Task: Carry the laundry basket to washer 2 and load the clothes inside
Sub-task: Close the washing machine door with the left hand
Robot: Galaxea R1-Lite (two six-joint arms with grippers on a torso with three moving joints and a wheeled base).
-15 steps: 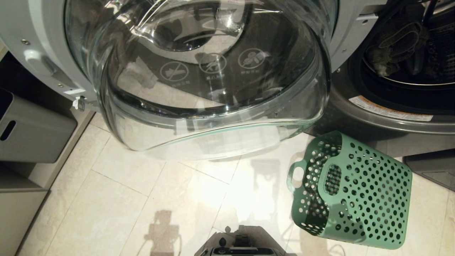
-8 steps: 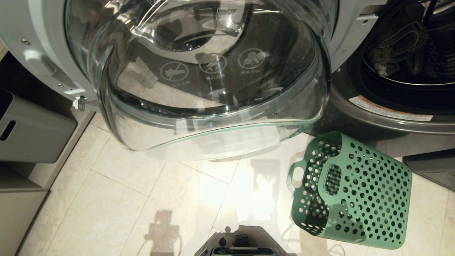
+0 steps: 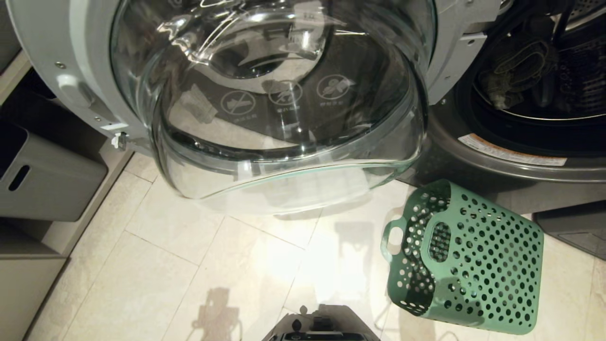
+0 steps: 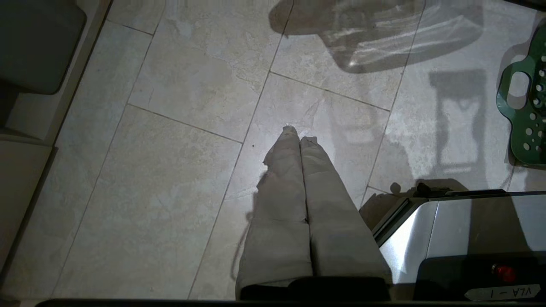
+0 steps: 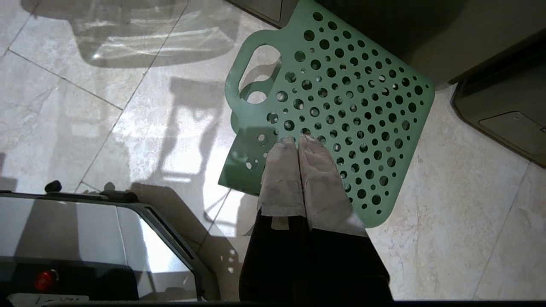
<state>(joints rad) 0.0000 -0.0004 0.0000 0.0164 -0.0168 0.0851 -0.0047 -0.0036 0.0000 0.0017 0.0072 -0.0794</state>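
Note:
The green laundry basket (image 3: pixel 473 265) lies tipped on its side on the tiled floor, its mouth facing left, and nothing shows inside it. Behind it stands the grey washer (image 3: pixel 497 163); its number label is out of view. Its round glass door (image 3: pixel 284 94) is swung wide open to the left. A crumpled garment, the clothes (image 3: pixel 516 66), lies in the dark drum. My left gripper (image 4: pixel 298 134) hangs shut over bare tiles, the basket's handle (image 4: pixel 527 111) off to one side. Just above the basket's holed wall (image 5: pixel 341 85), my right gripper (image 5: pixel 297 143) is shut and empty.
Plain grey storage bins (image 3: pixel 42 180) sit on low shelves at the left. My own base (image 3: pixel 322 329) shows at the bottom edge. A dark grey unit (image 3: pixel 573 227) stands on the floor right of the basket. The open door overhangs the floor ahead.
The whole head view has shifted slightly, so the camera moved. The basket, the door and both grippers stay as they were.

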